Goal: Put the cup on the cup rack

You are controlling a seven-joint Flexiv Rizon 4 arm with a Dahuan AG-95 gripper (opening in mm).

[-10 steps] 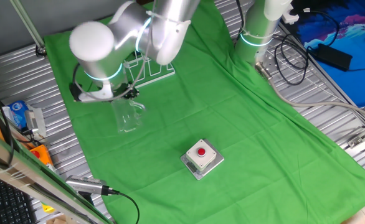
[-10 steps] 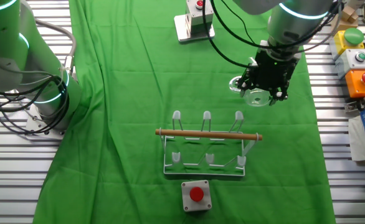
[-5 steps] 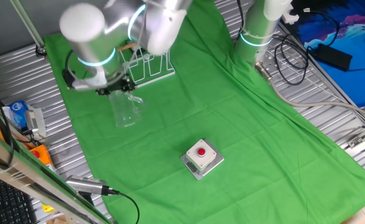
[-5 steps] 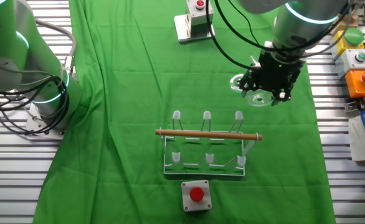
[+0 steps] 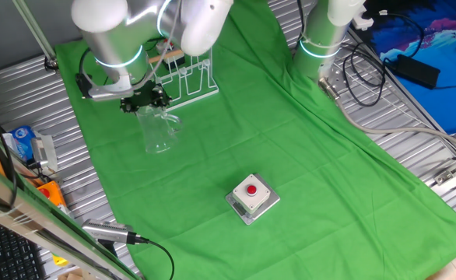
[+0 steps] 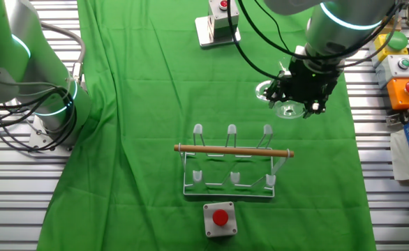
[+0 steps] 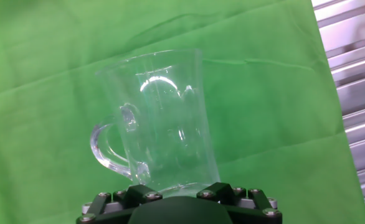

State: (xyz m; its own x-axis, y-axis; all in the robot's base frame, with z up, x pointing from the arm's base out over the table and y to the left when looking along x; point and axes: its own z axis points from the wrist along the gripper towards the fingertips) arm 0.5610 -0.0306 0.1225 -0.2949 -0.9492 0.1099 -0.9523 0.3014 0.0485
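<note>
The clear glass cup (image 5: 158,134) with a small side handle hangs from my gripper (image 5: 144,99), held at its base above the green cloth. In the other fixed view the cup (image 6: 283,107) sits under the gripper (image 6: 301,89), beyond the rack's right end. In the hand view the cup (image 7: 164,121) fills the middle, its handle to the left, with the gripper (image 7: 176,190) shut on its near end. The cup rack (image 6: 231,162), light metal wire with thin loops and a wooden rod, stands on the cloth; it also shows in one fixed view (image 5: 187,82) behind the arm.
A grey box with a red button (image 5: 252,195) sits on the green cloth (image 5: 290,155). A second such box (image 6: 219,217) stands next to the rack. A second robot base (image 5: 325,39) stands at the cloth's far side. Button boxes (image 6: 400,66) line the metal table edge.
The arm has carried the cup a little upward and toward the rack side; the cup stays held in the gripper. The rack and boxes have not moved.
</note>
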